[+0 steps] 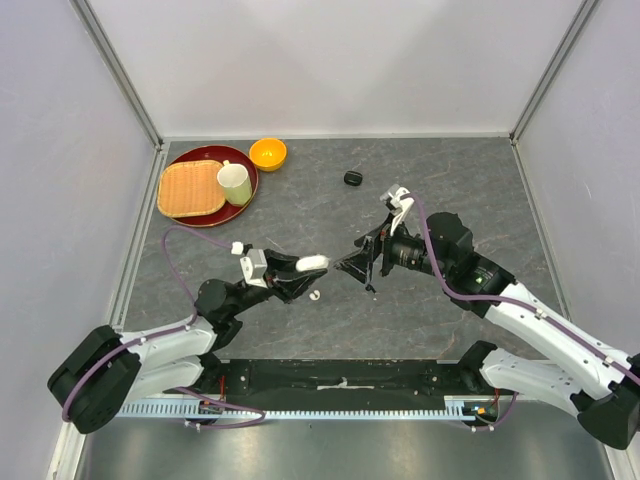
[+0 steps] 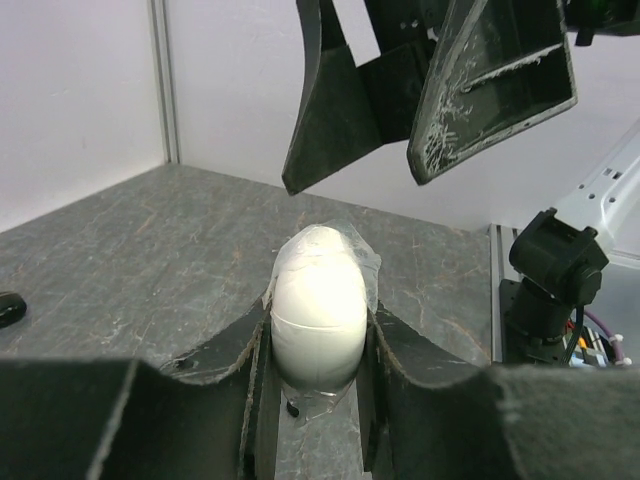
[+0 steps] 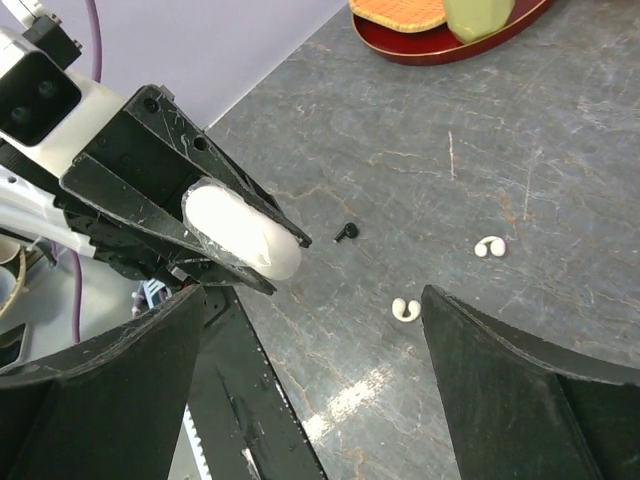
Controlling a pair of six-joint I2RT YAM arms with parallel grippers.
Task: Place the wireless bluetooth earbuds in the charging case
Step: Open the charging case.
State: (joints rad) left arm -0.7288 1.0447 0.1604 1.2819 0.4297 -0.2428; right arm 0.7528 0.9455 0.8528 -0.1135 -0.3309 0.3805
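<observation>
Currently left gripper (image 1: 305, 266) is clamped on the white case (image 2: 320, 310), lid apparently shut, long axis aimed at the right gripper (image 1: 352, 268), whose jaws are apart, just off its tip. White earbuds (image 3: 404, 309) and black earbud (image 3: 346, 231) lie on the table (image 3: 500, 120) below, nearer the left arm.

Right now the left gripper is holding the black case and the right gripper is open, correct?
No. The left gripper holds the white case, as the left wrist view shows; the black case lies on the table farther back. The right gripper is open.
</observation>
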